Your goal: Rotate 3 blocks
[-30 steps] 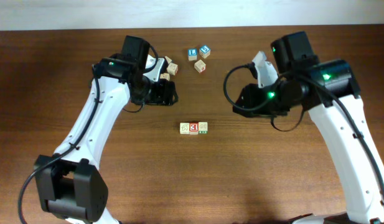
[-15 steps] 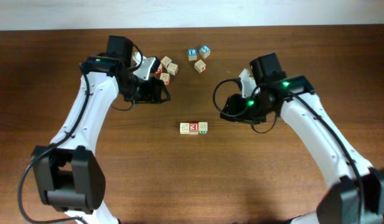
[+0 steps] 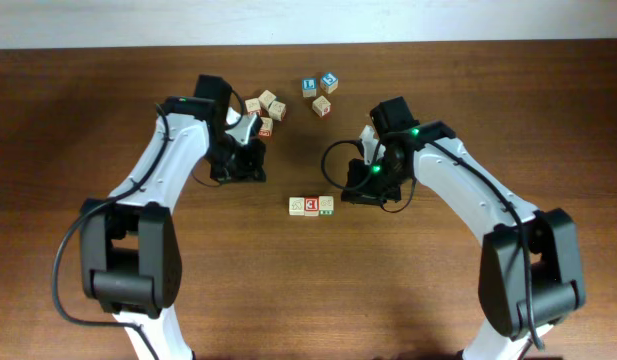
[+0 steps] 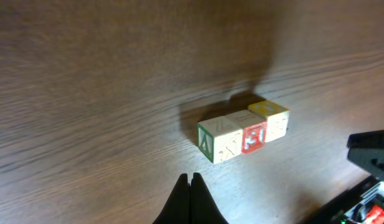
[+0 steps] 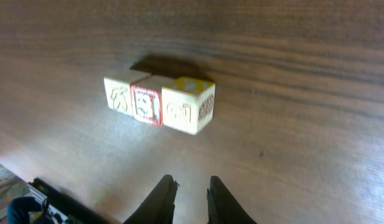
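Three wooden blocks stand side by side in a row [image 3: 311, 206] at the table's middle. In the right wrist view they are a pale tan block [image 5: 120, 94], a red-letter block [image 5: 147, 102] and a yellow-topped block [image 5: 188, 106]. The left wrist view shows the same row: green-marked block [image 4: 218, 140], red block [image 4: 254, 135], yellow-topped block [image 4: 271, 118]. My left gripper [image 4: 190, 180] is shut and empty, up and left of the row [image 3: 246, 160]. To the right of the row, my right gripper [image 5: 190, 182] is held narrowly open, with nothing between its fingers.
A cluster of loose cubes [image 3: 265, 108] lies behind my left gripper. Two blue-faced cubes [image 3: 319, 84] and one tan cube [image 3: 322, 106] sit near the back centre. The table's far edge runs along the top of the overhead view.
The right arm has swung inward toward the row of blocks, and the left has lowered. The left gripper has gone from open to shut. The right gripper's fingers have drawn closer together.
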Tool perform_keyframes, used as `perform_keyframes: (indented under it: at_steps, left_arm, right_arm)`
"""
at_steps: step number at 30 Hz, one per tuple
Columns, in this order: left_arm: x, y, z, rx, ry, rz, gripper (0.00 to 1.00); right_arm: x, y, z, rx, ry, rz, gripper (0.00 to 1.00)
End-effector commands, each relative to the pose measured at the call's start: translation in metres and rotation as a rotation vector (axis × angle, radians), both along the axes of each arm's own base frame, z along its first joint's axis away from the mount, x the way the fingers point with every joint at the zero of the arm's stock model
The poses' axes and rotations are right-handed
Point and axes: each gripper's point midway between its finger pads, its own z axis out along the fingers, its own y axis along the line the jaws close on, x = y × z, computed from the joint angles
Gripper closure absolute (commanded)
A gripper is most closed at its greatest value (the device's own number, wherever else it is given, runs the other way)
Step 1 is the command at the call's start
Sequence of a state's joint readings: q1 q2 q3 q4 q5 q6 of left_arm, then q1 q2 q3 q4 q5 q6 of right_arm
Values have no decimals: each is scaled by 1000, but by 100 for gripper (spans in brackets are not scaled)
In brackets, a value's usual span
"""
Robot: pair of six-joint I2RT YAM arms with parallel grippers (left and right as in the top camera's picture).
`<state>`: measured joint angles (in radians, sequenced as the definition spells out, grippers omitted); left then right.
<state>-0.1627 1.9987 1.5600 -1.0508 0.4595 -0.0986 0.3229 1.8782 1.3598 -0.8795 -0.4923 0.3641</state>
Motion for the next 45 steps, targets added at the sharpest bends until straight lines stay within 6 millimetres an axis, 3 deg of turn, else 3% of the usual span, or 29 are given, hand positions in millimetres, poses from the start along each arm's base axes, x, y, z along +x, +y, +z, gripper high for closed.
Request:
perform_keyframes:
  at_steps: [1,7,11,15,20,36,45]
  left_arm:
    - [-12,-6,-20,13,52,-32,100]
    - [-30,-13,-34,-22,99,-54,100]
    - [-32,-23,-43,-91,86,-52,100]
    - [-27,-24,-45,-95,62,-49,100]
    - [-28,-26,-45,-92,61,-57,100]
    - [-30,-27,-51,-29,69,-51,100]
    - [-40,-39,-60,-29,64,-90,100]
  right_arm:
    - [-1,3,-19,-8,45,-4,82]
    - [-2,2,-42,-21,82,-4,84]
    - [-2,2,-50,-19,76,-4,85]
    - [-2,1,-53,-30,72,-4,86]
    - [1,16,-54,-23,31,18,91]
    - [2,8,-60,-90,48,-41,95]
    - [1,8,-61,-90,49,-41,96]
